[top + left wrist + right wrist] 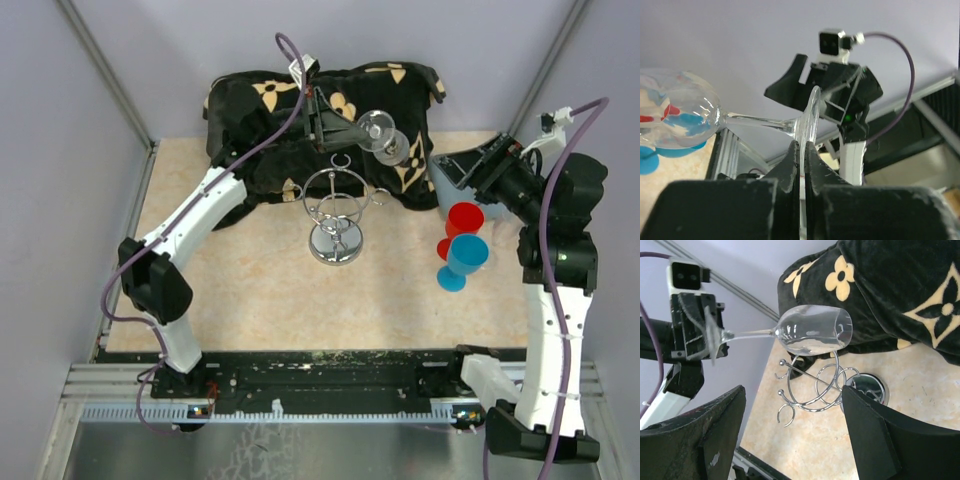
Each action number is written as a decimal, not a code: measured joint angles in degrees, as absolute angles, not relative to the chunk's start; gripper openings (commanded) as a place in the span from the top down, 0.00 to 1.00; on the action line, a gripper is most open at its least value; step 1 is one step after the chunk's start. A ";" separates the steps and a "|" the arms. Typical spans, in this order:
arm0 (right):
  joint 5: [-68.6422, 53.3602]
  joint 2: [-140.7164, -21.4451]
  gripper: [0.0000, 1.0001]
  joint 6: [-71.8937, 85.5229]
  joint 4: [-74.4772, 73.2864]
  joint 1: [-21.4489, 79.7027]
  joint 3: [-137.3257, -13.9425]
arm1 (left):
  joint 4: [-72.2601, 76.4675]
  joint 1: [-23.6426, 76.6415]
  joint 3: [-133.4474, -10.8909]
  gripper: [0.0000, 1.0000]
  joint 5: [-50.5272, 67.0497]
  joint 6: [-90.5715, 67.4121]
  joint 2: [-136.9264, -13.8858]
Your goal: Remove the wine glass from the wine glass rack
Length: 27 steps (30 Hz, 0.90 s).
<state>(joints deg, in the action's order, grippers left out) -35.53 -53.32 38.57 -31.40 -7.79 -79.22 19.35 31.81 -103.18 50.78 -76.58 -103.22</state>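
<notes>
Top external view: a red cup (465, 216) and a blue goblet (466, 256) stand just beside each other at the table's (250, 290) right side; what they hold cannot be told. The clear wine glass (385, 135) hangs upside down in the air, above a black flower-patterned cloth (250, 110), apart from the silver wine glass rack (337, 215). The left gripper (338, 125) pinches its foot edge-on. The right gripper (792, 395) stands spread wide, holding nothing.
</notes>
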 measured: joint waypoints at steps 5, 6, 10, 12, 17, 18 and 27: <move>-35.03 -54.59 0.23 38.59 -31.88 -7.79 -81.58 | 27.24 32.49 -103.26 1.00 59.33 -68.58 -103.37; -34.96 -55.05 0.23 38.59 -31.97 -7.79 -82.46 | 27.55 32.82 -103.28 1.00 60.75 -66.19 -103.28; -34.92 -56.82 0.22 38.70 -31.92 -7.79 -86.08 | 22.68 34.85 -104.12 1.00 65.06 -53.23 -102.96; -34.94 -57.80 0.22 38.72 -31.94 -7.79 -88.14 | 16.49 36.47 -105.84 1.00 65.82 -44.23 -102.91; -34.59 -59.72 0.22 38.68 -32.91 -7.79 -92.38 | -2.02 42.09 -110.98 1.00 64.27 -18.76 -101.65; -34.41 -60.29 0.22 38.52 -33.54 -7.79 -93.56 | -4.40 42.89 -111.22 1.00 63.70 -15.09 -101.06; -32.40 -67.79 0.22 32.97 -44.07 -7.79 -106.48 | -23.77 49.52 -109.89 1.00 55.22 23.75 -94.59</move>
<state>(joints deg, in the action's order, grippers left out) -32.40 -67.79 32.97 -44.07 -7.79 -106.48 -23.77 49.52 -109.89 55.22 23.75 -94.59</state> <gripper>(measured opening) 0.778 0.018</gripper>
